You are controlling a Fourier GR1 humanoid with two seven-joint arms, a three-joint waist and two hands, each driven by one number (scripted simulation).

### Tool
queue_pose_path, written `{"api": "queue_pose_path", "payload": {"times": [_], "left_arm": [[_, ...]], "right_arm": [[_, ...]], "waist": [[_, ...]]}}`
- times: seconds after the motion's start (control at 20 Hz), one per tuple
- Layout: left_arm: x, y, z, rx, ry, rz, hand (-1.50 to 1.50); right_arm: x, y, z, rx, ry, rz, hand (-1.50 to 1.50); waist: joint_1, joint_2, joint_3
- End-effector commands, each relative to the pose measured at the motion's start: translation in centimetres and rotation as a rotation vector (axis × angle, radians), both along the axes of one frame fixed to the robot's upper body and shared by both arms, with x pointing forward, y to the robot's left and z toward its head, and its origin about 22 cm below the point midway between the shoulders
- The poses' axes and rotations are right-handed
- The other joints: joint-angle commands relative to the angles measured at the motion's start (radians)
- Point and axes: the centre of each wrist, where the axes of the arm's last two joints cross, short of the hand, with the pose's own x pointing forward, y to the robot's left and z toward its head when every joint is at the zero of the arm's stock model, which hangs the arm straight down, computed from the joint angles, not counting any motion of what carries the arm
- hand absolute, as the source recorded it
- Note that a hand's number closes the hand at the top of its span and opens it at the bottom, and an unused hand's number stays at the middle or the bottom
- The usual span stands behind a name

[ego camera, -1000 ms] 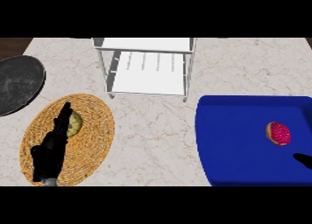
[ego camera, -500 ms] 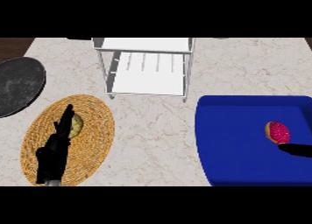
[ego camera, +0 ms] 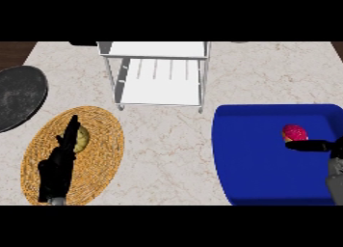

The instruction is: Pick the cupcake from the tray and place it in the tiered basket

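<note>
The cupcake (ego camera: 294,132), pink-topped, stands in the blue tray (ego camera: 259,169) near its right side. My right hand (ego camera: 323,146) comes in from the right edge, fingers stretched out just below the cupcake, with one fingertip close beside it; nothing is held. The white tiered basket (ego camera: 160,72) stands at the back middle of the counter, its shelves bare. My left hand (ego camera: 58,164) rests open, fingers up, over the woven mat at the left.
A round woven mat (ego camera: 99,144) lies at the front left with a yellowish item (ego camera: 81,140) on it, partly behind my left hand. A dark round plate (ego camera: 11,96) sits at the far left edge.
My right hand has come further into view from the lower right, moving up and left toward the cupcake. The left hand has not moved.
</note>
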Motion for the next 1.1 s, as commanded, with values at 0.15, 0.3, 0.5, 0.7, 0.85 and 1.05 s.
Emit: {"api": "queue_pose_path", "payload": {"times": [0.15, 0.3, 0.5, 0.7, 0.85, 1.05], "left_arm": [[-1.1, -1.0, -2.9, -0.054, 0.150, 0.003, 0.00], [-1.7, -1.0, -3.3, -0.040, 0.135, -0.001, 0.00], [-1.2, -0.6, -2.6, -0.062, 0.139, 0.010, 0.00], [-1.7, -1.4, -3.7, -0.050, 0.144, 0.016, 0.00], [-2.1, -0.2, -3.0, -0.059, 0.134, 0.035, 0.00], [-1.5, -1.3, -2.7, -0.073, 0.144, 0.020, 0.00]], "right_arm": [[2.7, 1.3, -0.1, 0.126, 0.232, -0.124, -1.50], [3.5, 2.0, -0.2, 0.132, 0.252, -0.114, -1.50], [5.0, 2.1, 0.0, 0.137, 0.264, -0.132, -1.50], [5.1, 2.6, -0.6, 0.167, 0.297, -0.131, -1.50], [5.5, 2.3, -0.3, 0.200, 0.306, -0.142, -1.50], [5.0, 2.7, -1.3, 0.223, 0.328, -0.152, -1.50]], "waist": [[-0.020, 0.013, -0.011], [-0.024, 0.008, -0.011], [-0.026, 0.007, -0.008], [-0.038, 0.007, -0.008], [-0.035, 0.004, -0.007], [-0.049, 0.003, -0.006]]}}
